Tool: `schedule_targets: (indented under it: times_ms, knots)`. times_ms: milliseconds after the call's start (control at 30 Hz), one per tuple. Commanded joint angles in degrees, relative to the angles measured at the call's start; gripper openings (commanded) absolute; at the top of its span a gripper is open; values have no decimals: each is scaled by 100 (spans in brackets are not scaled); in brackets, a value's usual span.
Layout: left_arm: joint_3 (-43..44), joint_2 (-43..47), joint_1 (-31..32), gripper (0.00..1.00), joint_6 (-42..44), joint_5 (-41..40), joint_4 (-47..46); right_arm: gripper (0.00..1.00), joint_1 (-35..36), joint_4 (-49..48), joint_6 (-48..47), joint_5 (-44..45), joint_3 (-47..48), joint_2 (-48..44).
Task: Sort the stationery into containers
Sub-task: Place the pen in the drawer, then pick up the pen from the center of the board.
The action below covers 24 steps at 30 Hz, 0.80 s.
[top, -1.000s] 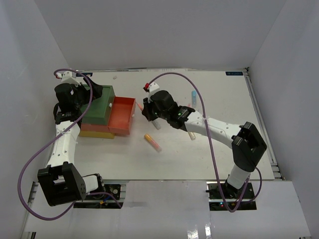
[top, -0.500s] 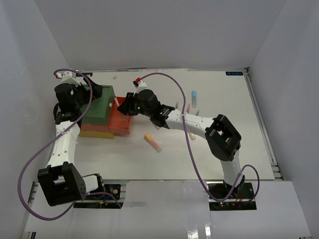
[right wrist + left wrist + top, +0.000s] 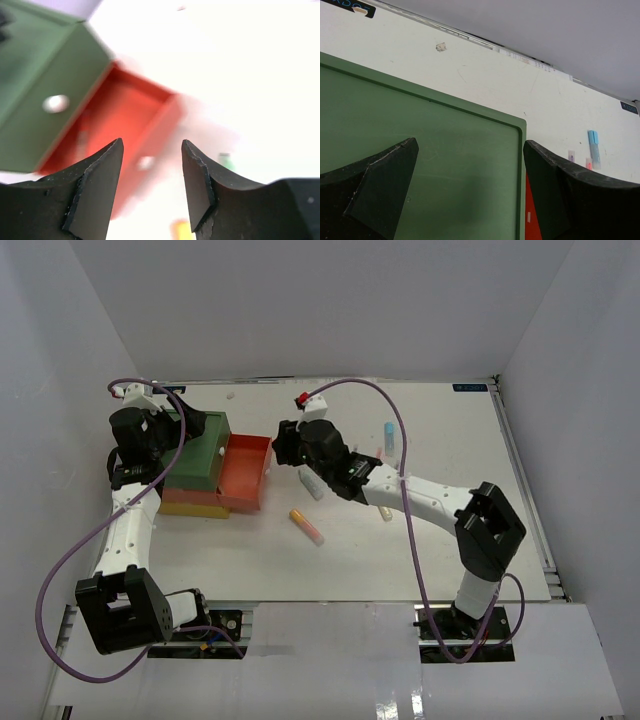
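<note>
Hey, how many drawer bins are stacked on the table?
3: green bin on top, red bin beneath it, pulled open, yellow bin at the bottom, mostly hidden.

Red drawer (image 3: pixel 246 475) open-topped — green bin (image 3: pixel 200 455) beside it

Whole view coming through blurred. Right gripper (image 3: pixel 152 145) hanging over white table (image 3: pixel 250 75), jaws standing apart, nothing sitting between them. Red drawer (image 3: pixel 125 115) sticking out open under green bin (image 3: pixel 45 65). White knob (image 3: pixel 56 103) showing on green front. Orange object (image 3: pixel 181 230) peeking in at bottom edge.
</note>
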<state>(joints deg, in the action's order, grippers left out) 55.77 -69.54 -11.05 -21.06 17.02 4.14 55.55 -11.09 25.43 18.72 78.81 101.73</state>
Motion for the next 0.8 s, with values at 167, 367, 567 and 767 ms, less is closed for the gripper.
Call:
schedule_targets:
  times_ms: [167, 367, 567, 767]
  knots:
    - [-224, -7, -11, 98, -109, 126, 684, 57, -1115, 1399, -628, 1021, -453, -233]
    - [-224, -16, -3, 98, -144, 197, 684, 56, -1740, 1575, -530, 897, -437, 188]
    - [-224, -25, -11, 98, -144, 188, 676, 50, -1872, 1689, -416, 1080, -68, 856]
    - [-224, -33, -11, 98, -144, 197, 676, 43, -1986, 1689, -153, 1002, 64, 1331]
